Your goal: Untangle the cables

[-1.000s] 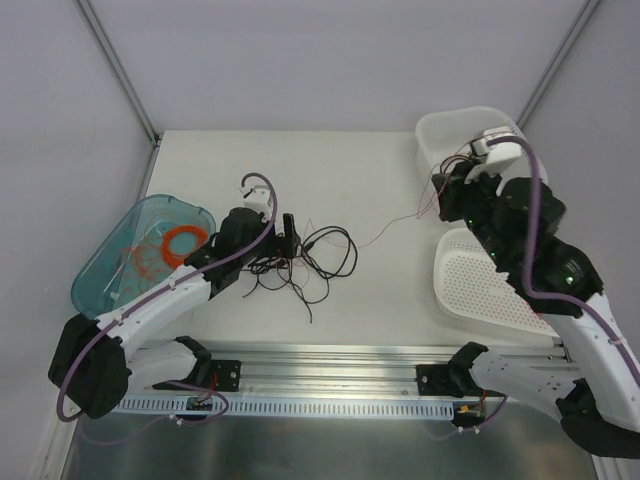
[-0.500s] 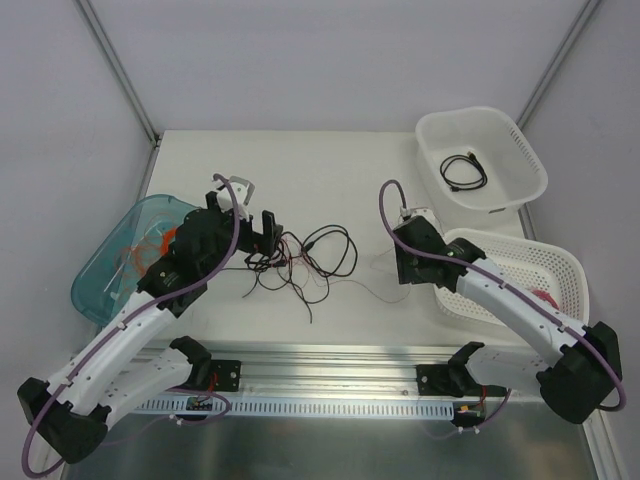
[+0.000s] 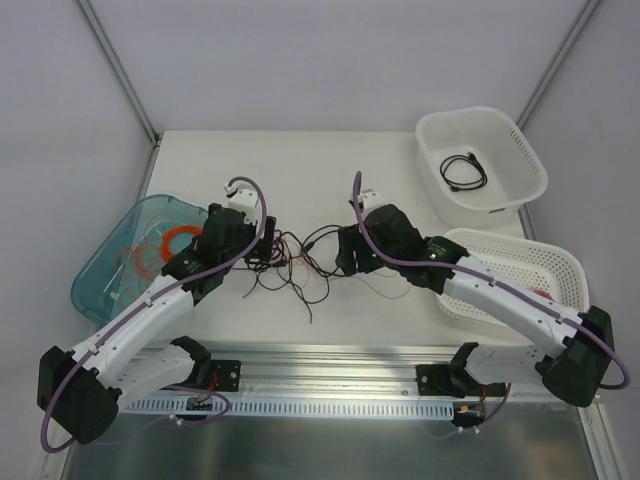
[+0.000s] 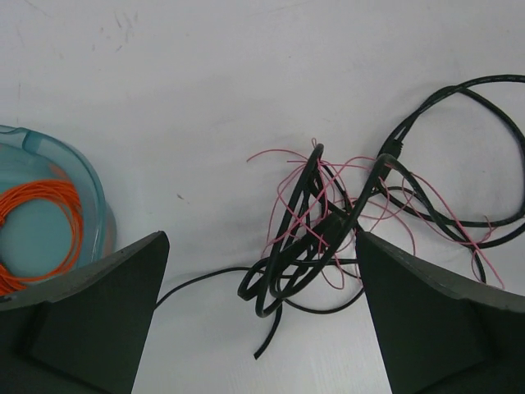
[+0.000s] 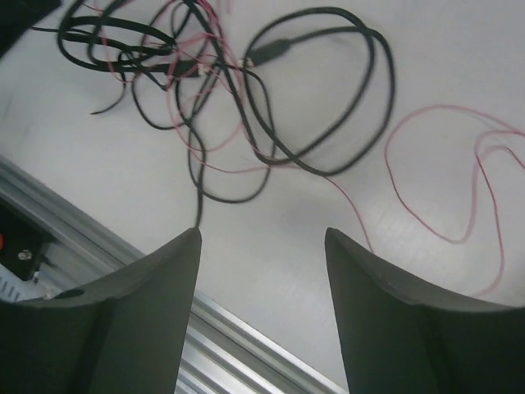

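The white surface carries everything. The left arm and the right arm both reach in toward its middle from opposite sides, probably so that each can take one side of the knot and pull it apart.

Along the right edge sit two white baskets, the far one holding a single black cord, the near one partly under the right arm. They look like places for sorted pieces. At the left edge a blue tub holds a neat orange coil.

The cables lie flat on the surface between the two arms, near its middle. They are a loose tangle: thicker black loops crossing over one another, with very thin pink-red wire threaded through them.

The left gripper hangs over the tight left clump, jaws spread wide and holding nothing. The right gripper is likewise released, above the looser right side.

One thin red strand trails away to the right, free of the black loops, and seems the easiest to lift first.
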Robot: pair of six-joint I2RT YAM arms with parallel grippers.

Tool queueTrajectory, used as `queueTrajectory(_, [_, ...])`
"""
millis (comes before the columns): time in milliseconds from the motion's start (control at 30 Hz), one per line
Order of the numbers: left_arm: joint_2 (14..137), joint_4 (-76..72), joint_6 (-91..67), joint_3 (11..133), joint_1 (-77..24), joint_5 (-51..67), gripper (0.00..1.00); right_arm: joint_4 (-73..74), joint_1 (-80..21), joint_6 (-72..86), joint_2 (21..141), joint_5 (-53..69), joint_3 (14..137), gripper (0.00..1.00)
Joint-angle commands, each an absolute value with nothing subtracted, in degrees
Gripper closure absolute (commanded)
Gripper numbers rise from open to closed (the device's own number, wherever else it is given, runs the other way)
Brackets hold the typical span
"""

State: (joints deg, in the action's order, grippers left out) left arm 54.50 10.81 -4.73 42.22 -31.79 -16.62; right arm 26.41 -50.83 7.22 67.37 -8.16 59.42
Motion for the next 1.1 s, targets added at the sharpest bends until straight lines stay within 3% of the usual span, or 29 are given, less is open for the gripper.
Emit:
queueTrajectory(0, [56.5,10.0,-6.6,42.0,-30.4,-18.1,0.01,16.2,-52.3,7.6,74.2,-0.8,61.8,0.34])
queueTrajectory(367, [63.4,9.6,-7.6,43.4,-30.2,-13.9,0.01,5.1,-52.9,10.1,91.2,6.3,66.3,0.38])
queueTrajectory(467, [65.1,9.6,-7.8,43.9,-30.1,-13.4,0.01,4.0,-52.9,9.5,93.4,6.2,67.1,0.5])
queueTrajectory(567, [66.9,9.7,-8.1,44.2,-30.1,-12.6,0.02,4.5,-52.8,9.1,93.9,6.6,68.3,0.76])
queueTrajectory(600, [67.3,9.6,-8.3,44.4,-30.1,-12.7,0.02,4.8,-52.9,8.5,93.6,6.7,68.7,0.9])
queueTrajectory(667, [68.7,9.6,-8.4,44.6,-30.1,-13.2,0.02,6.5,-53.0,8.1,92.6,6.7,69.6,0.99])
queueTrajectory(1067, [74.0,13.4,-10.3,47.0,-29.2,-16.8,0.02,22.6,-52.7,1.5,69.7,-3.0,73.5,0.99])
